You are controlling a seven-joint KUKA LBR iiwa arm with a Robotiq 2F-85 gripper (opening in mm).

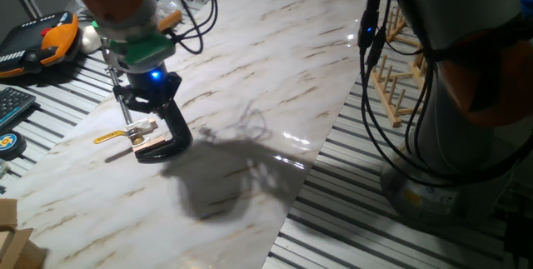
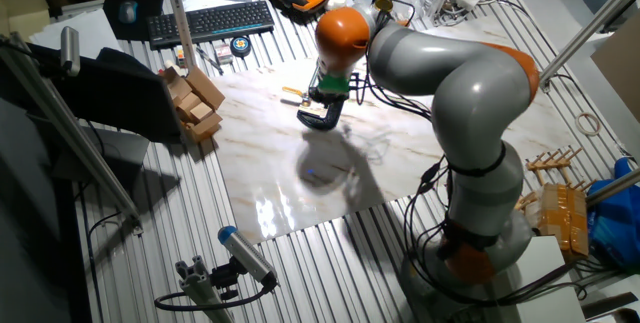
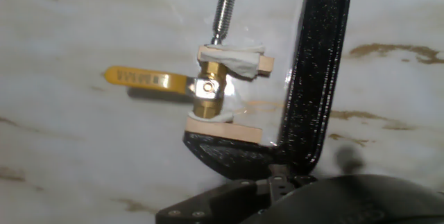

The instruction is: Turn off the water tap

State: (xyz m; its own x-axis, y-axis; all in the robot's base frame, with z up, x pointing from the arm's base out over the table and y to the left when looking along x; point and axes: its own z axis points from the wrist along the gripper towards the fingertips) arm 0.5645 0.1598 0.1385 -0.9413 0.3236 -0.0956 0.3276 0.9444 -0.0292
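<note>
At the centre of your hand view, the small brass water tap (image 3: pixel 208 89) sat clamped between wooden pads in the black C-shaped clamp (image 3: pixel 316 78) on the marbled counter (image 3: pixel 69 148). Its thin yellow lever (image 3: pixel 146 78) looked stiff and slick; you would likely push near its tip. The fingers stood shut or nearly so; I couldn't tell if fully.

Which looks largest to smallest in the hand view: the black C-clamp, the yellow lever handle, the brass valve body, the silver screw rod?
1. Black C-clamp
2. Yellow lever handle
3 and 4. Brass valve body and silver screw rod look alike; the rod runs out of frame, so their order is unsure.
</note>
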